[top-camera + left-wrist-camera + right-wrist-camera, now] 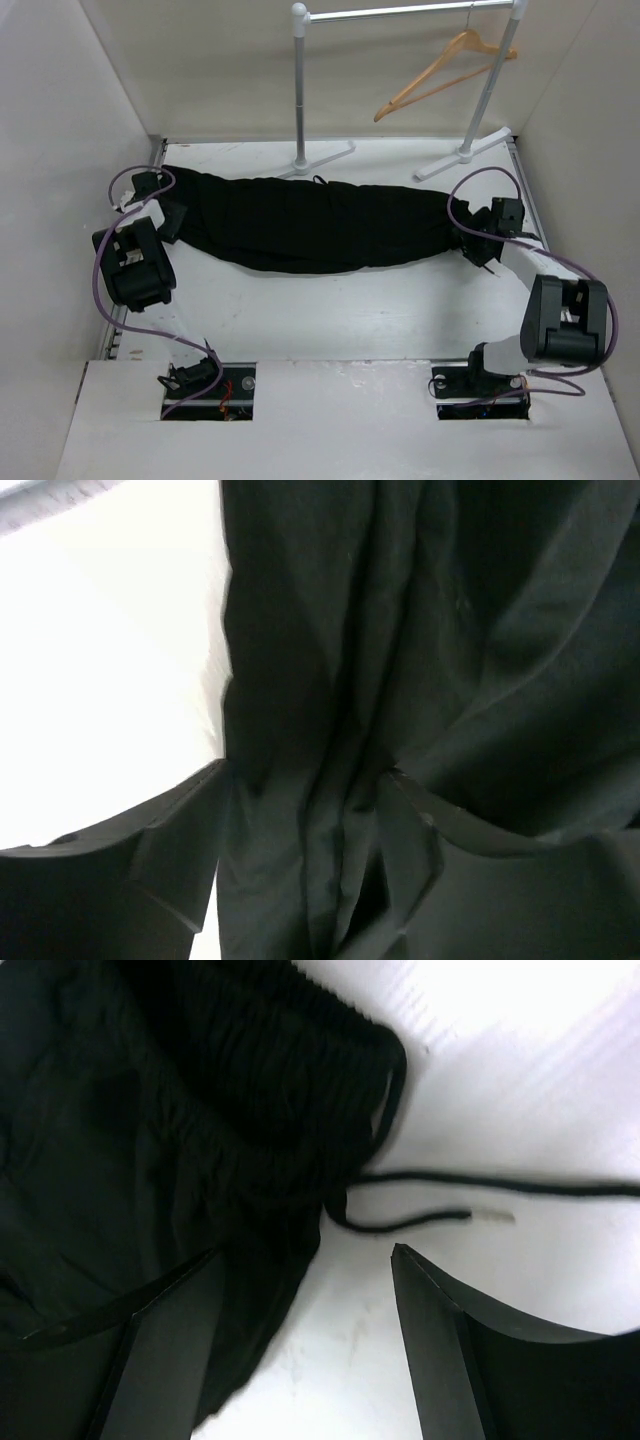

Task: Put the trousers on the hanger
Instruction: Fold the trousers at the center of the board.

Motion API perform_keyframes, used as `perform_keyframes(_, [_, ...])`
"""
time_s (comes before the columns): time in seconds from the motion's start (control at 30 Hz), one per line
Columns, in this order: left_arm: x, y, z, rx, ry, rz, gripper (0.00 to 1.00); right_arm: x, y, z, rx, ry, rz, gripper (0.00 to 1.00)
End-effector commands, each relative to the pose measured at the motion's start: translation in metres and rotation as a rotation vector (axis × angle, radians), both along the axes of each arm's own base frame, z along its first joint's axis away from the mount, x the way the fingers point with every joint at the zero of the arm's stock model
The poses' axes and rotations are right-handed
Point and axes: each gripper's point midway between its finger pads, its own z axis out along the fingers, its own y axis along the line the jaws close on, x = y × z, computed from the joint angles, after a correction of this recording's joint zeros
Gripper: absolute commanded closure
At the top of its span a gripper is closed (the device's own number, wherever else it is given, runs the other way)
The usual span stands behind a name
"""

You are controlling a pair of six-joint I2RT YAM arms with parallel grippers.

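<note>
The trousers (310, 225) lie stretched out across the middle of the top view, a long black band on the white tabletop (330, 320) running from the left hand to the right. The hanger (440, 75) is in the upper right of that view, hooked on the bar of the silver rack (300, 100) and well apart from the trousers. The rack's 2 feet stand on the tabletop just behind the cloth.

The left hand (305, 780) sits at the left end of the trousers. In its wrist view the 2 fingers (130, 880) stand apart at the bottom of the frame, with bunched black folds filling the gap between them. I cannot tell whether they press on the cloth.

The right hand (305, 1250) is at the right end, and its jaws are wide with nothing held. Bare tabletop shows between them. Its left finger (170, 1350) lies over the edge of the gathered waistband (300, 1020), which fills the upper left of that frame. A drawstring (420, 1222) trails from the waistband to the right across the tabletop.
</note>
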Motion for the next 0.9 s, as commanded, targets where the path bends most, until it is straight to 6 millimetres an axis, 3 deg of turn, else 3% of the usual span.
perform_keyframes(0.0, [-0.008, 0.019, 0.0, 0.048, 0.001, 0.07, 0.49, 0.036, -0.007, 0.009, 0.043, -0.097, -0.048, 0.27])
perform_keyframes(0.1, [-0.011, 0.028, -0.007, 0.049, 0.018, 0.103, 0.67, 0.038, -0.013, -0.006, 0.047, -0.068, -0.075, 0.32])
perform_keyframes(0.13, [-0.013, 0.03, -0.007, 0.052, 0.025, 0.111, 0.75, 0.04, -0.017, -0.01, 0.048, -0.063, -0.09, 0.41])
perform_keyframes(0.2, [-0.022, 0.034, -0.006, 0.064, 0.044, 0.128, 0.84, 0.041, -0.025, -0.014, 0.062, -0.053, -0.132, 0.71])
perform_keyframes(0.27, [-0.034, 0.034, -0.004, 0.077, 0.067, 0.137, 0.87, 0.038, -0.034, -0.015, 0.068, -0.051, -0.167, 0.84])
perform_keyframes(0.43, [-0.076, 0.027, 0.002, 0.109, 0.126, 0.16, 0.87, 0.013, -0.053, -0.002, 0.047, -0.053, -0.251, 0.9])
perform_keyframes(0.57, [-0.104, 0.011, 0.012, 0.154, 0.18, 0.147, 0.84, -0.014, -0.06, 0.007, 0.02, -0.051, -0.289, 0.81])
perform_keyframes(0.67, [-0.122, -0.01, 0.016, 0.176, 0.203, 0.097, 0.72, -0.026, -0.061, 0.015, 0.01, -0.065, -0.267, 0.49])
perform_keyframes(0.73, [-0.133, -0.016, 0.017, 0.179, 0.201, 0.102, 0.62, -0.034, -0.057, 0.023, 0.009, -0.068, -0.251, 0.33])
perform_keyframes(0.87, [-0.149, -0.014, 0.032, 0.177, 0.169, 0.135, 0.44, -0.048, -0.063, 0.045, -0.033, -0.096, -0.269, 0.22])
